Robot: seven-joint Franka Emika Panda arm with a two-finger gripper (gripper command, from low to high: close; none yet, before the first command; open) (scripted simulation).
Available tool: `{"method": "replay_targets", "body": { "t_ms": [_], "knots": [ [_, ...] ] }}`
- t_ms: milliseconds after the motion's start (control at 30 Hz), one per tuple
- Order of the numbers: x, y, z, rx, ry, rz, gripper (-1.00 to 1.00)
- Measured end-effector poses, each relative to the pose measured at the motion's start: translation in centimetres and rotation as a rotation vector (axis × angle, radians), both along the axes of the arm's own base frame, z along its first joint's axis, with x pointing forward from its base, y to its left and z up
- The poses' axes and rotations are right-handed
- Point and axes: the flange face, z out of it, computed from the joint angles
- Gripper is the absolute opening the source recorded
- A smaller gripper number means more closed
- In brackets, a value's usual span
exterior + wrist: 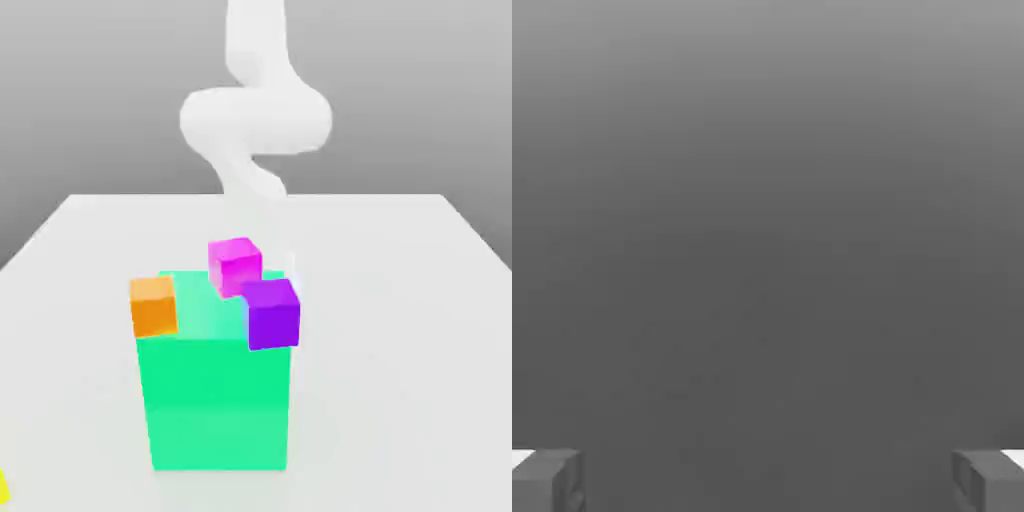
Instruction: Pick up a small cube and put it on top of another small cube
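Fingertips of the claw stand at opposite edges of the hand view, spread wide with nothing between them but bare grey surface. In the exterior view the white arm rises behind the table, and its lower end fades out just behind the cubes, so the claw itself cannot be made out there. Three small cubes lie in front of that arm, nearer the camera: a magenta cube closest to it, a purple cube touching the magenta one's corner toward the exterior view's right, and an orange cube apart toward the exterior view's left. All three appear against the upper part of a large green block. None of the cubes is gripped.
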Motion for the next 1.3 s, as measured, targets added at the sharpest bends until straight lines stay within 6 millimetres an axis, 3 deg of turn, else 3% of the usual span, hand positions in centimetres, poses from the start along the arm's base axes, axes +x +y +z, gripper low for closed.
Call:
{"method": "replay_targets", "body": {
  "t_ms": [267, 533, 667, 800, 1033, 1167, 1200, 1300],
  "knots": [
    [8.6, -7.1, -9.6, 0.08, 0.185, -0.14, 0.0],
    [13.3, -15.2, -21.5, 0.152, 0.36, -0.297, 0.0],
    [13.8, -20.1, -28.0, 0.187, 0.445, -0.395, 0.0],
    [13.8, -23.5, -34.8, 0.213, 0.532, -0.469, 0.0],
    [10.7, -29.7, -47.1, 0.252, 0.683, -0.617, 0.0],
    [9.9, -30.7, -53.5, 0.257, 0.708, -0.641, 0.0],
    [9.9, -30.7, -54.9, 0.258, 0.708, -0.642, -1.0],
    [9.9, -30.7, -54.9, 0.258, 0.708, -0.642, -1.0]
  ]
}}
